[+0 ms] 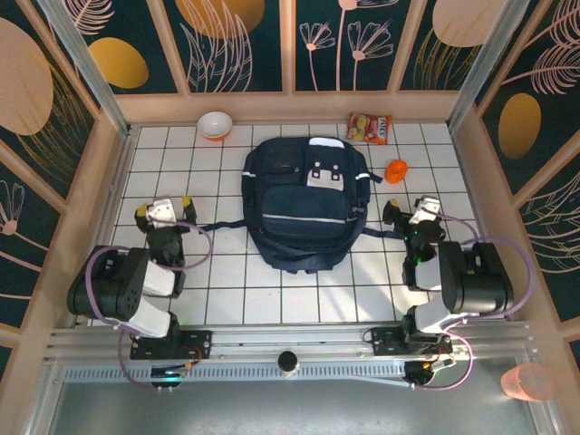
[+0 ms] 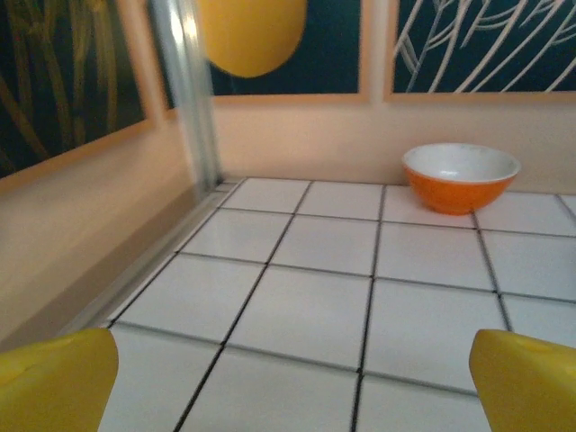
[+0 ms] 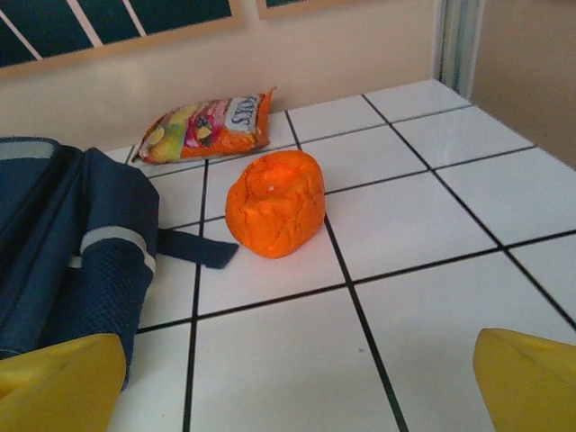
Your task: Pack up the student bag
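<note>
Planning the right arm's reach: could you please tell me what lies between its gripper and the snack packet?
A crumpled orange object sits between the right gripper and the snack packet, clearest in the right wrist view.

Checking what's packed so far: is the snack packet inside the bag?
No, the packet lies out on the table, apart from the bag.

Student bag [image 1: 304, 204] – matt navy woven cloth, mesh-textured side panel, smoother pale stripes. Tabletop [image 2: 306, 306] – glossy white tiles, dark grout lines. Bowl [image 2: 460, 177] smooth, glossy. Snack packet [image 3: 209, 127] shiny printed film, creased. Orange lump [image 3: 274, 203] wrinkled, soft sheen. Front rail [image 1: 272, 340] brushed metal. Side wall [image 2: 81, 225] matt, wood-like
</note>
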{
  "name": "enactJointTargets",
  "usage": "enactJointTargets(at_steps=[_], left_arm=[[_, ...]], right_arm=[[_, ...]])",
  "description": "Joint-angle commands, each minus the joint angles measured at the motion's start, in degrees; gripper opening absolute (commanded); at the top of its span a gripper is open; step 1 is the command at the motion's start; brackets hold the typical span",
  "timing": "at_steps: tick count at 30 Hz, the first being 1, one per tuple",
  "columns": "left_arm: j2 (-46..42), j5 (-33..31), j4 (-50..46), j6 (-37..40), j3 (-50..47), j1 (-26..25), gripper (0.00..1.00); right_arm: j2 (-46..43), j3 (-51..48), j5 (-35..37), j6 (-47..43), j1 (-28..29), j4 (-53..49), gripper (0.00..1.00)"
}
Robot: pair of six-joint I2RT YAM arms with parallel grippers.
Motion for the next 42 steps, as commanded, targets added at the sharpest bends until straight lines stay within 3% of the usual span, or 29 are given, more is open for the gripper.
enactJointTargets(at_steps=[1,3,42], left_arm=[[-0.6,10.1,-7.5,-5.4,3.2,3.6,0.99],[-0.4,10.0,-7.7,-5.6,3.3,3.6,0.99],[-0.7,10.0,-7.2,-5.3,3.1,3.6,0.99]], right_arm=[[0.6,2.5,-1.1,-0.9,-0.6,4.2,0.99],[1.0,3.8,-3.8,-1.8,-0.6,2.0,0.99],[1.3,3.7,-5.0,-1.4,-1.2,3.0,0.99]])
